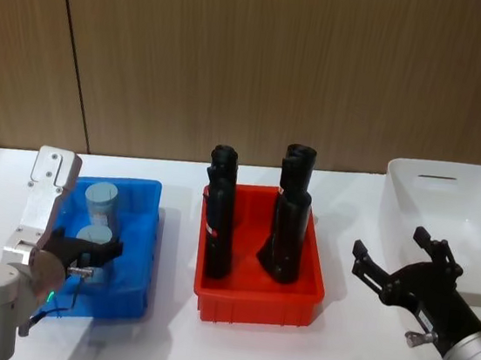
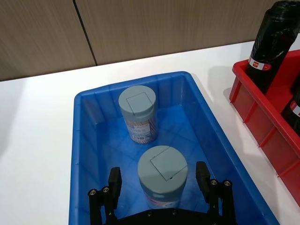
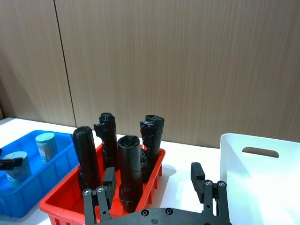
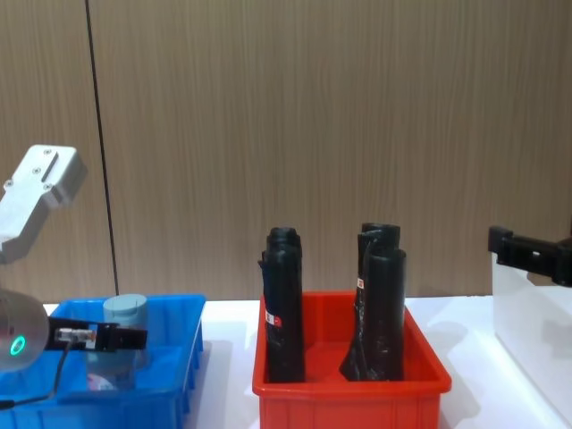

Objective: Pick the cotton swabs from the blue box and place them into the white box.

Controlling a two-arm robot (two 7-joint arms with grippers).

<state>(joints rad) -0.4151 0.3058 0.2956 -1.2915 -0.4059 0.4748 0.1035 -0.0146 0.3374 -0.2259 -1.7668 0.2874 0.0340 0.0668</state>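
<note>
Two cotton swabs jars with pale blue-grey lids stand in the blue box point(image 2: 84, 140) at the table's left: a far one point(image 2: 137, 112) and a near one point(image 2: 162, 168). My left gripper point(image 2: 158, 180) is open, with one finger on each side of the near jar point(image 1: 93, 234) and a small gap to each. In the chest view the left gripper point(image 4: 98, 338) sits about level with the rim of the blue box point(image 4: 170, 393). At the right, my right gripper point(image 1: 391, 242) hangs open and holds nothing, just left of the white box point(image 1: 459, 185).
A red bin point(image 1: 252, 300) with several tall black wrapped rolls point(image 1: 218, 221) stands in the middle, between the blue box and the white box point(image 3: 262, 187). A wooden wall closes the back of the white table.
</note>
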